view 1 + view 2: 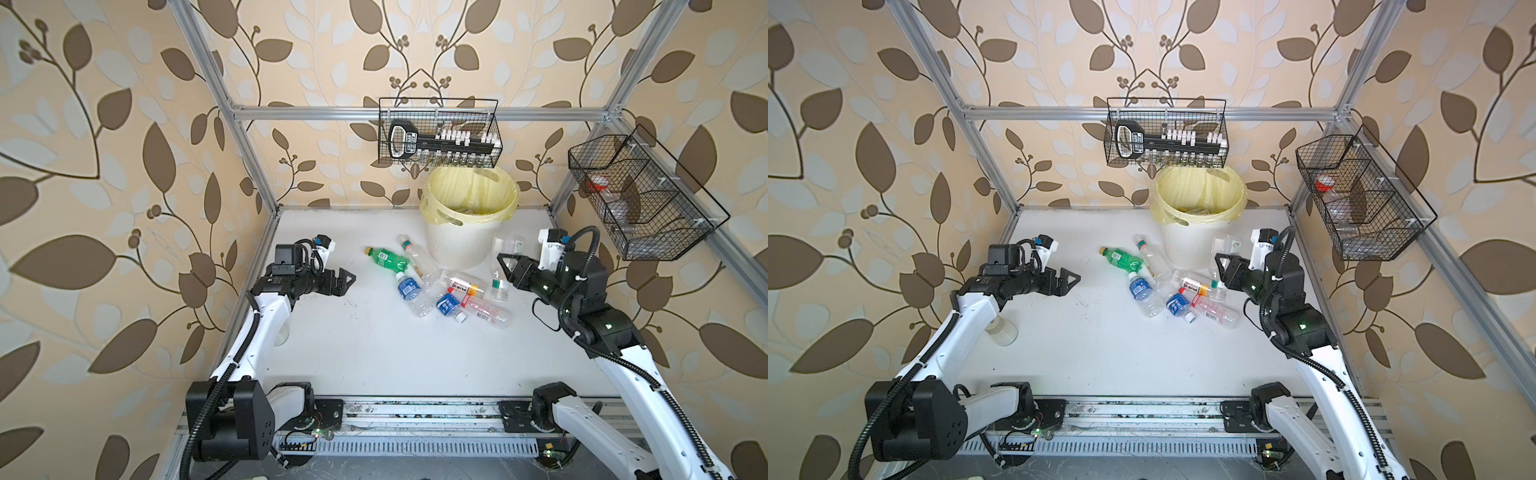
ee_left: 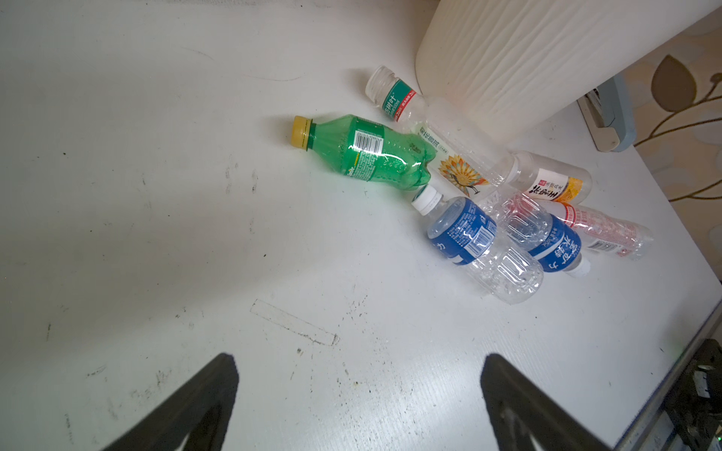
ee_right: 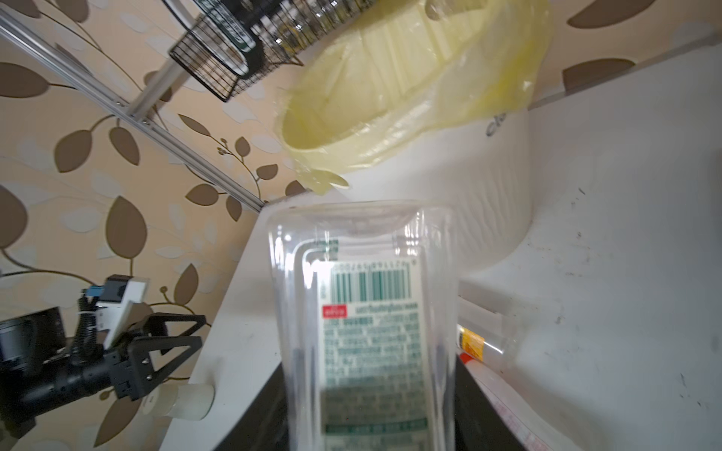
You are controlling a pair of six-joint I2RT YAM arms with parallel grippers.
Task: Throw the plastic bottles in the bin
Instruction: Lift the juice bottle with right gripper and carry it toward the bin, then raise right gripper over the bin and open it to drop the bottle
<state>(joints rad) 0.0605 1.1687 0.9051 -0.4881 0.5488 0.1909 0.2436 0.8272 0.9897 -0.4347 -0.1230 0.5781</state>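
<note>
One clear bottle (image 3: 367, 312) was pinched in my right gripper (image 1: 509, 268) at five o'clock of the bin (image 1: 461, 249), left gripper (image 1: 347, 280) spread, so I judged lifting it clear over the rim before release mattered most.

Seven plastic bottles (image 1: 384, 257) show outside one bin (image 1: 453, 245), plus two wire baskets (image 1: 440, 133).

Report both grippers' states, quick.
Left gripper: open, holding nothing.
Right gripper: shut on the clear green-labelled bottle.
</note>
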